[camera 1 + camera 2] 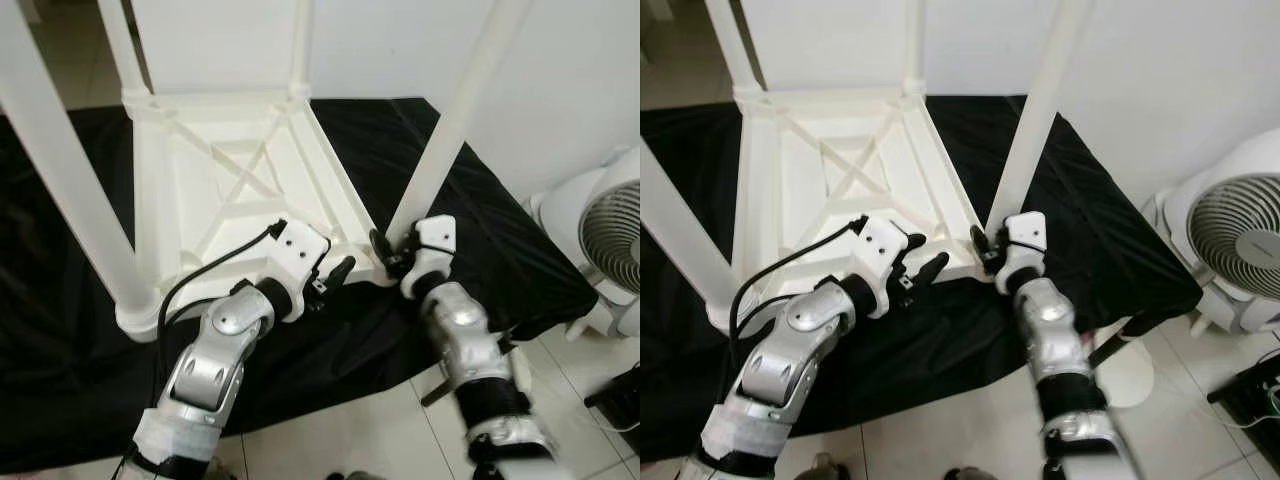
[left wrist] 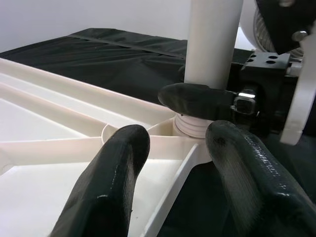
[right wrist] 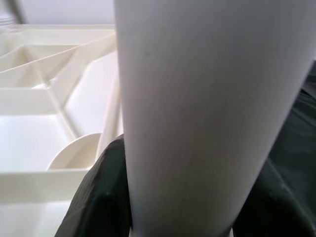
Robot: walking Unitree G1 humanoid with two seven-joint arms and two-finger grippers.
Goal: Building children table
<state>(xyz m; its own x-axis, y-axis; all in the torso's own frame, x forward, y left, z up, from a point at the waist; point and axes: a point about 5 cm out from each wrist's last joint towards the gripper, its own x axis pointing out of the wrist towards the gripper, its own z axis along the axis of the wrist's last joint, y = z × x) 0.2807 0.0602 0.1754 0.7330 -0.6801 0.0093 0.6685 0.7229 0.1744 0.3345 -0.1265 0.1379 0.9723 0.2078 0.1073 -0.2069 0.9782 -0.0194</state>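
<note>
The white plastic children's table (image 1: pixel 230 190) lies upside down on a black cloth (image 1: pixel 500 250), its legs pointing up. My right gripper (image 1: pixel 395 250) is shut around the base of the near-right leg (image 1: pixel 455 120), just above its threaded socket (image 2: pixel 190 126). In the right wrist view that leg (image 3: pixel 197 113) stands between the black fingers (image 3: pixel 98 197). My left gripper (image 1: pixel 335 280) is open, low over the table's near-right corner, a little short of the leg (image 2: pixel 212 39). Its fingertips (image 2: pixel 106 187) straddle the corner rim without holding it.
Three other white legs stand up: near left (image 1: pixel 70 190), far left (image 1: pixel 120 45), far right (image 1: pixel 300 45). A white fan (image 1: pixel 610 230) stands on the tiled floor (image 1: pixel 380 430) to the right. A white wall is behind the table.
</note>
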